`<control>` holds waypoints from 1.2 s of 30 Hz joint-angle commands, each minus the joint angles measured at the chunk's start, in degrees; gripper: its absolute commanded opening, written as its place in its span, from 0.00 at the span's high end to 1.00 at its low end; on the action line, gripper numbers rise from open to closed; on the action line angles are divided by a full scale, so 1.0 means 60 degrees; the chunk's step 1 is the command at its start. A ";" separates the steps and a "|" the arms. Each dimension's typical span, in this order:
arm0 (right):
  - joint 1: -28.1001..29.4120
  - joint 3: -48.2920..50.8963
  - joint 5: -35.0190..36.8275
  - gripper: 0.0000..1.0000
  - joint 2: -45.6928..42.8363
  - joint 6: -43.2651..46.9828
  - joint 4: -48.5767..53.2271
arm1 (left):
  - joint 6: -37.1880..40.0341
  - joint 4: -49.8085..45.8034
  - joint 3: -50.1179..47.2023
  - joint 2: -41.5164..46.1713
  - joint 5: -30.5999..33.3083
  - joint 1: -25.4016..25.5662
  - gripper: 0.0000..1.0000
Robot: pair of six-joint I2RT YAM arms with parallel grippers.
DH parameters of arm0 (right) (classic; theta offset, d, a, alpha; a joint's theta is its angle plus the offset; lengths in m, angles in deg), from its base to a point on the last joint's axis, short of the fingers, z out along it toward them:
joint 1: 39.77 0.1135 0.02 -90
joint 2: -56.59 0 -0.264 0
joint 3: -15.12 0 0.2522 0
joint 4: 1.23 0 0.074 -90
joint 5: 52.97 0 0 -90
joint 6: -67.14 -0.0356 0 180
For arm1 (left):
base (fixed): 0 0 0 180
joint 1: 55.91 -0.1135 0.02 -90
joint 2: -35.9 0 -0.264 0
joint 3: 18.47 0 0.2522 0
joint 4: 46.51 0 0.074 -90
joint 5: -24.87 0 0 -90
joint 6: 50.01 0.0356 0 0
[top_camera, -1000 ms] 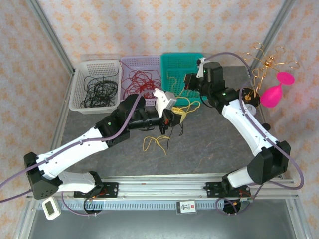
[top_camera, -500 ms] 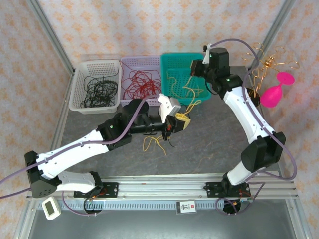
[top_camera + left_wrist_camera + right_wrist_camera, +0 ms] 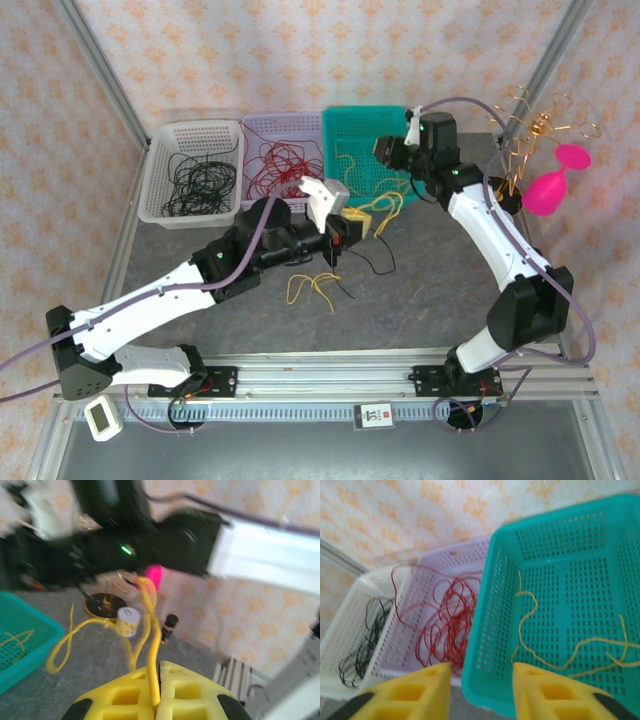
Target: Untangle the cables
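Yellow cable (image 3: 155, 650) clamped between closed left gripper (image 3: 156, 700) fingers, mid-desk (image 3: 430, 290). Right gripper (image 3: 481, 674) partly open, poised above teal basket (image 3: 555, 516) at far desk edge.

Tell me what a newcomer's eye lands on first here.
Three baskets line the far edge: a white basket with black cables, a lilac basket with red cables, and a teal basket with yellow strands. Mid-table, the left claw is shut on a yellow cable. A bright pink goblet sits near the right edge.
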 commanded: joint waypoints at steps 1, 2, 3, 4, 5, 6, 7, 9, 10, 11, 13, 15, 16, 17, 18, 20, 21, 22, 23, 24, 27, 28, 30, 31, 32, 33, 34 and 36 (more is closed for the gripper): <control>-0.0094 0.0882 -0.0259 0.52 -0.1317 -0.0106 -0.0549 | -0.0868 0.1181 -0.0300 0.0287 0.0946 -0.0303 1.00; -0.0120 0.1270 -0.0106 0.47 -0.1709 -0.0104 -0.0567 | -0.0961 0.1246 -0.0313 0.0242 0.0976 -0.0363 1.00; -0.0210 0.1640 -0.0031 0.43 -0.2106 -0.0118 -0.0596 | -0.1043 0.1213 -0.0300 0.0182 0.1035 -0.0419 1.00; -0.0314 0.1898 -0.0057 0.41 -0.2424 -0.0136 -0.0590 | -0.1071 0.1189 -0.0281 0.0136 0.1036 -0.0452 1.00; -0.0503 0.2124 -0.0167 0.39 -0.2745 -0.0141 -0.0511 | -0.1072 0.1147 -0.0282 0.0092 0.1056 -0.0493 1.00; -0.0688 0.2300 -0.0286 0.38 -0.3074 -0.0141 -0.0387 | -0.1081 0.1117 -0.0270 0.0045 0.1046 -0.0520 1.00; -0.0824 0.2391 -0.0386 0.38 -0.3261 -0.0107 -0.0232 | -0.1108 0.1127 -0.0295 0.0031 0.1058 -0.0539 1.00; -0.0946 0.2748 -0.0265 0.35 -0.3892 -0.0020 -0.0075 | -0.1149 0.1215 -0.0396 0.0015 0.1056 -0.0596 1.00; -0.0945 0.2987 -0.0148 0.35 -0.4075 -0.0056 -0.0057 | -0.1187 0.1225 -0.0424 0.0004 0.1072 -0.0637 1.00; -0.0947 0.3258 -0.0105 0.35 -0.4211 -0.0102 -0.0078 | -0.1193 0.1271 -0.0462 -0.0009 0.1085 -0.0691 1.00; -0.0956 0.3720 -0.0149 0.36 -0.4238 -0.0119 -0.0085 | -0.1282 0.1416 -0.0557 -0.0052 0.1046 -0.0846 1.00; -0.1008 0.3931 -0.0040 0.37 -0.4177 -0.0124 -0.0070 | -0.1439 0.1546 -0.0629 -0.0088 0.0820 -0.1080 1.00; -0.1056 0.3989 0.0015 0.37 -0.4172 -0.0148 -0.0133 | -0.1484 0.1569 -0.0653 -0.0077 0.0763 -0.1169 1.00; -0.1148 0.4039 0.0022 0.37 -0.4191 -0.0226 -0.0249 | -0.1497 0.1570 -0.0675 -0.0046 0.0708 -0.1262 1.00; -0.1262 0.4057 -0.0077 0.36 -0.4213 -0.0343 -0.0359 | -0.1480 0.1574 -0.0688 -0.0028 0.0623 -0.1322 1.00; -0.1578 0.4072 -0.0788 0.33 -0.4170 -0.0785 -0.0718 | -0.1294 0.1480 -0.0656 -0.0074 0.0050 -0.1416 1.00; -0.1679 0.4051 -0.1056 0.31 -0.4159 -0.0971 -0.0881 | -0.1229 0.1346 -0.0588 -0.0144 -0.0161 -0.1416 1.00; -0.1757 0.4015 -0.1338 0.29 -0.4122 -0.1199 -0.1063 | -0.1190 0.1220 -0.0538 -0.0211 -0.0313 -0.1419 1.00; -0.1838 0.3978 -0.1621 0.28 -0.4120 -0.1459 -0.1288 | -0.1160 0.1133 -0.0556 -0.0253 -0.0340 -0.1411 1.00; -0.1899 0.3945 -0.1916 0.28 -0.4123 -0.1678 -0.1490 | -0.1156 0.1118 -0.0599 -0.0273 -0.0344 -0.1419 1.00; -0.2104 0.3677 -0.2442 0.24 -0.4104 -0.2185 -0.1848 | -0.1093 0.0989 -0.0770 -0.0326 0.0043 -0.1409 1.00; -0.2171 0.3566 -0.2547 0.23 -0.4092 -0.2331 -0.1945 | -0.1064 0.0929 -0.0807 -0.0372 0.0265 -0.1415 1.00; -0.2199 0.3297 -0.2394 0.22 -0.3984 -0.2493 -0.1924 | -0.0987 0.0935 -0.0850 -0.0473 0.0281 -0.1408 1.00; -0.2203 0.3115 -0.2074 0.22 -0.3895 -0.2563 -0.1818 | -0.0958 0.1003 -0.0864 -0.0568 0.0120 -0.1410 1.00; -0.2204 0.2999 -0.1757 0.22 -0.3857 -0.2707 -0.1845 | -0.0886 0.1079 -0.0852 -0.0680 -0.0119 -0.1415 1.00; -0.2239 0.2952 -0.1589 0.22 -0.3857 -0.2915 -0.1986 | -0.0834 0.1074 -0.0802 -0.0788 -0.0315 -0.1410 1.00; -0.2288 0.2989 -0.1524 0.22 -0.3868 -0.3303 -0.2320 | -0.0752 0.0968 -0.0733 -0.0945 -0.0400 -0.1419 1.00; -0.2299 0.3086 -0.1823 0.21 -0.3863 -0.4018 -0.3189 | -0.0610 0.0762 -0.0619 -0.1221 -0.0586 -0.1392 1.00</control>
